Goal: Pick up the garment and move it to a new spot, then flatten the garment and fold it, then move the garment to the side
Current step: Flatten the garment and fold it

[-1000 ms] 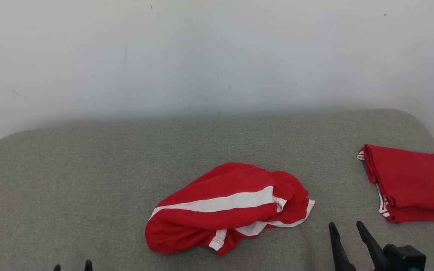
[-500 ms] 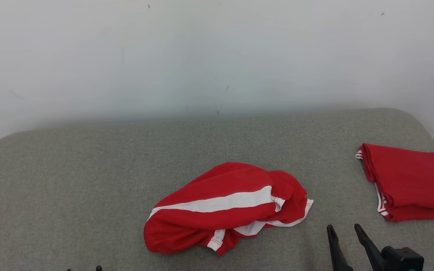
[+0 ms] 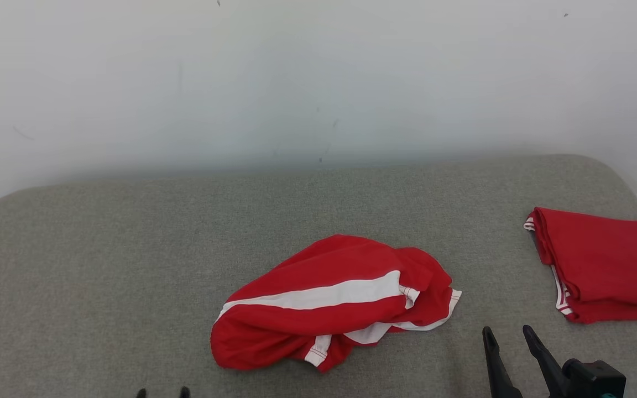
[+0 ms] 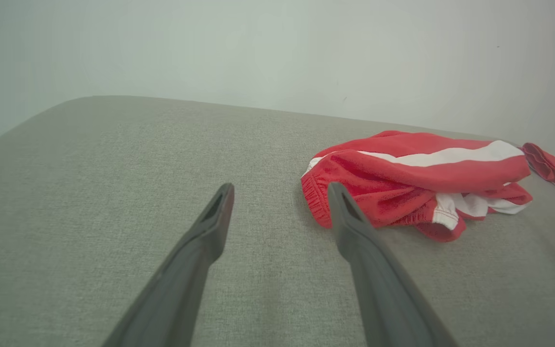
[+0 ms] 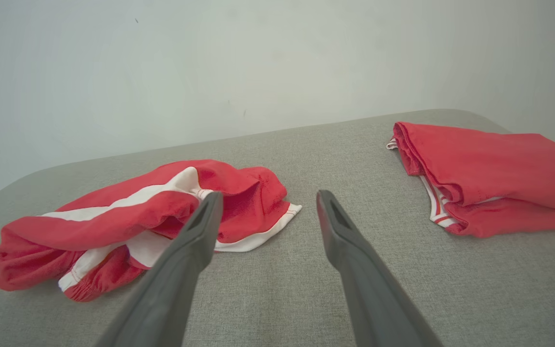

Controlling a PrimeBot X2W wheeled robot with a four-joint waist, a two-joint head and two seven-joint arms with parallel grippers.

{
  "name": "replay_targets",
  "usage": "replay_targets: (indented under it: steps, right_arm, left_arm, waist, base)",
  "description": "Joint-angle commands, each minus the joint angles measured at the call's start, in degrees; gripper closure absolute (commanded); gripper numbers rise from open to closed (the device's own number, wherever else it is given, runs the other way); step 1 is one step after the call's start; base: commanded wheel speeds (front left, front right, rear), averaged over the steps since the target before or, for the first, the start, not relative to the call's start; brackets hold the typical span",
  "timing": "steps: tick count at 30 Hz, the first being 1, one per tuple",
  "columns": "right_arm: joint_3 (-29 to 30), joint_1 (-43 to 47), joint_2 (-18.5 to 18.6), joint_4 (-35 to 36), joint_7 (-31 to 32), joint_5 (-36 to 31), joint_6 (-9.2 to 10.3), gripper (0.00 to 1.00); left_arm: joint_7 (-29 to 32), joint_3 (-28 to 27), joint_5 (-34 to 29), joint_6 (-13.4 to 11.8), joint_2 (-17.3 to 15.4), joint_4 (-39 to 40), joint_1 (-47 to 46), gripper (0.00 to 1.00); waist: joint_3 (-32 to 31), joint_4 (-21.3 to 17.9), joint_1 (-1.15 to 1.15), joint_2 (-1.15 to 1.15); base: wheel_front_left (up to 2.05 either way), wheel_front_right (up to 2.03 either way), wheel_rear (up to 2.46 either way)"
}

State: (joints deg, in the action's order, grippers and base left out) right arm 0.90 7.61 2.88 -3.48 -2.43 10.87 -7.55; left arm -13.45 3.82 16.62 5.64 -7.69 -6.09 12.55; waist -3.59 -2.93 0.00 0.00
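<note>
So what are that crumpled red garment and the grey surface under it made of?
The crumpled red garment looks like thin, faintly shiny sports mesh, probably synthetic: the left wrist view shows a fine pitted weave and a gathered, elastic-looking hem. Its white stripe seems a smoother sewn-in panel. The grey surface looks like matte woven upholstery, flecked and coarse, with rounded, padded-looking corners.

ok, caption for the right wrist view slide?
Open right tool above the grey padded surface, crumpled red-and-white garment on its left, folded red garment on its right.
</note>
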Motion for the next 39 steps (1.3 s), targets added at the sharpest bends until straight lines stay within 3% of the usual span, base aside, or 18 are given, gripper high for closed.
replay_targets:
  steps: [1, 9, 14, 20, 27, 28, 29, 30, 31, 39]
  right_arm:
    - [0.05, -0.25, -0.01, 0.15, 0.13, -0.12, 0.14, 0.0]
    - [-0.79, -0.43, -0.02, 0.47, 0.22, 0.39, 0.14, 0.0]
    - [-1.67, -1.61, -0.01, 0.32, 0.22, 0.49, 0.14, 0.0]
    - [-1.53, -2.11, -0.02, 0.34, 0.15, -0.37, 0.14, 0.0]
    - [-2.04, -2.78, -0.03, 0.31, -0.08, 0.18, 0.14, 0.0]
    - [-2.1, -2.91, -0.03, 0.24, -0.11, 0.32, 0.14, 0.0]
    - [-2.14, -2.93, -0.02, 0.17, -0.26, 0.39, 0.14, 0.0]
    - [-2.14, -2.96, -0.02, 0.06, -0.33, 0.51, 0.14, 0.0]
    - [-2.23, -2.84, -0.02, -0.04, -0.52, 0.57, 0.14, 0.0]
    - [-2.47, -3.14, -0.01, -0.53, -0.57, 0.16, 0.15, 0.0]
  left_arm:
    - [0.76, 1.58, 0.56, 0.48, 0.61, 0.0, -1.26, 0.0]
    - [6.01, 12.59, 7.41, 1.88, 2.24, -5.99, -7.06, 0.0]
    - [8.26, 21.1, 12.66, 1.72, 1.21, -13.12, -14.52, 0.0]
    - [8.53, 22.03, 17.51, 1.74, 1.74, -21.71, -20.66, 0.0]
    - [7.85, 22.04, 20.71, 1.75, 1.88, -26.39, -24.17, 0.0]
    - [7.66, 22.18, 20.81, 1.75, 1.84, -26.75, -24.61, 0.33]
    - [7.42, 22.32, 20.82, 1.75, 1.71, -26.97, -25.18, 0.54]
    - [7.06, 22.49, 20.7, 1.75, 1.55, -27.18, -25.58, 0.83]
    - [6.87, 22.66, 20.81, 1.75, 1.42, -27.69, -25.69, 1.0]
    - [1.2, 23.57, 18.1, 1.75, 0.56, -26.24, -29.42, 1.0]
  waist:
    - [0.34, -0.18, 0.0, 0.0]
    - [1.99, -1.72, 0.0, 0.0]
    - [3.49, -4.22, 0.0, 0.0]
    - [4.73, -7.39, 0.0, 0.0]
    - [6.02, -9.59, 0.0, 0.0]
    - [6.2, -9.75, 0.0, 0.0]
    - [6.37, -9.87, 0.0, 0.0]
    - [6.49, -9.94, 0.0, 0.0]
    - [6.59, -10.0, 0.0, 0.0]
    - [5.84, -9.99, 0.0, 0.0]
  base:
    - [0.0, 0.0, 0.0]
    - [0.0, 0.0, 0.0]
    - [0.0, 0.0, 0.0]
    - [0.0, 0.0, 0.0]
    - [0.0, 0.0, 0.0]
    - [0.0, 0.0, 0.0]
    - [0.0, 0.0, 0.0]
    - [0.0, 0.0, 0.0]
    - [0.0, 0.0, 0.0]
    - [0.0, 0.0, 0.0]
